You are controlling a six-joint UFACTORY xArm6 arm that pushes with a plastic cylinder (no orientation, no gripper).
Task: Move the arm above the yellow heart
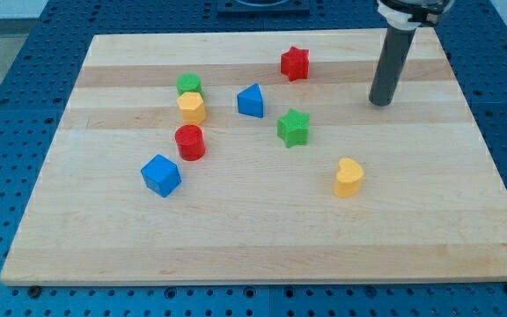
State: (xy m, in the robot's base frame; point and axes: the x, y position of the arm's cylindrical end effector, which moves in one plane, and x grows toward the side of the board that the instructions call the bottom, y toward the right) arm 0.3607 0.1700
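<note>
The yellow heart lies on the wooden board, right of centre and toward the view's bottom. My tip rests on the board at the upper right, above the heart and slightly to its right, well apart from it. The nearest blocks to the tip are the red star to its left and the green star to its lower left.
A blue triangular block sits near the centre top. At the left are a green block, a yellow hexagon, a red cylinder and a blue cube. A blue perforated table surrounds the board.
</note>
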